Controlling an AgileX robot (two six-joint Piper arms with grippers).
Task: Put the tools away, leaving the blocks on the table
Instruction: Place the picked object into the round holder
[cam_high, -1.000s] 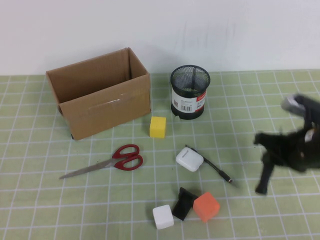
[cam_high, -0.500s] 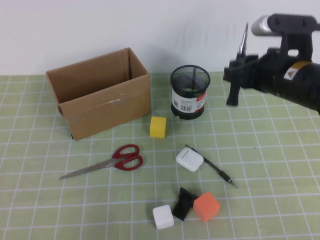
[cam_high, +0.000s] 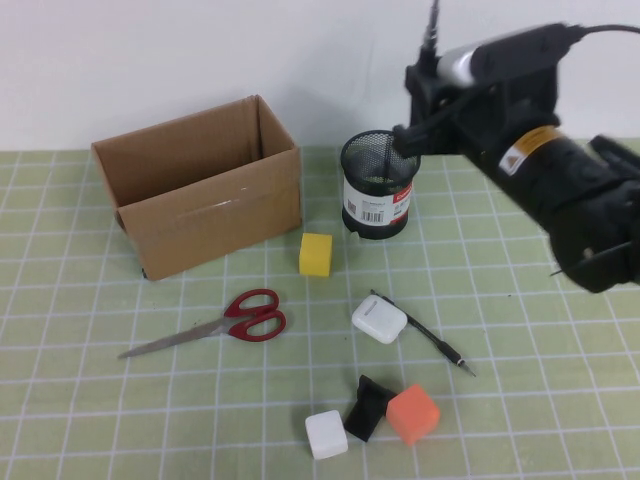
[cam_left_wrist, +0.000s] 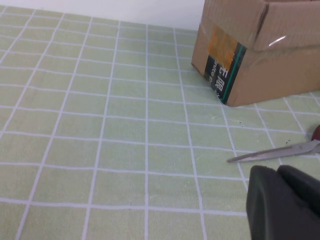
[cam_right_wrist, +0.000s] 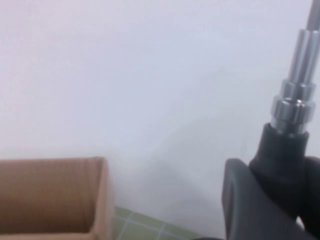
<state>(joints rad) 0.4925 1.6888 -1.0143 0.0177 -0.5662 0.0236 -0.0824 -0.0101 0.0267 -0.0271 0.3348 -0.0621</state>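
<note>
My right gripper (cam_high: 424, 92) is shut on the black-handled screwdriver (cam_high: 432, 28) and holds it upright, metal tip up, just above the black mesh cup (cam_high: 380, 185). The right wrist view shows the screwdriver (cam_right_wrist: 294, 102) held in that gripper (cam_right_wrist: 285, 175). Red-handled scissors (cam_high: 240, 318) lie left of centre. A thin black rod (cam_high: 436, 339) lies by the white earbud case (cam_high: 379, 319). The yellow cube (cam_high: 316, 254), white cube (cam_high: 326, 434), orange cube (cam_high: 412, 413) and black wedge (cam_high: 367, 407) sit on the table. My left gripper (cam_left_wrist: 280, 200) is shut and empty near the scissors' blade tip (cam_left_wrist: 270, 153).
An open cardboard box (cam_high: 200, 185) stands at the back left; it also shows in the left wrist view (cam_left_wrist: 260, 50) and the right wrist view (cam_right_wrist: 50, 195). The green grid table (cam_high: 520, 420) has bare room at the right and front left.
My right gripper has risen from the table at the right and swung left and back with the screwdriver, from low by the table's right side to above the mesh cup.
</note>
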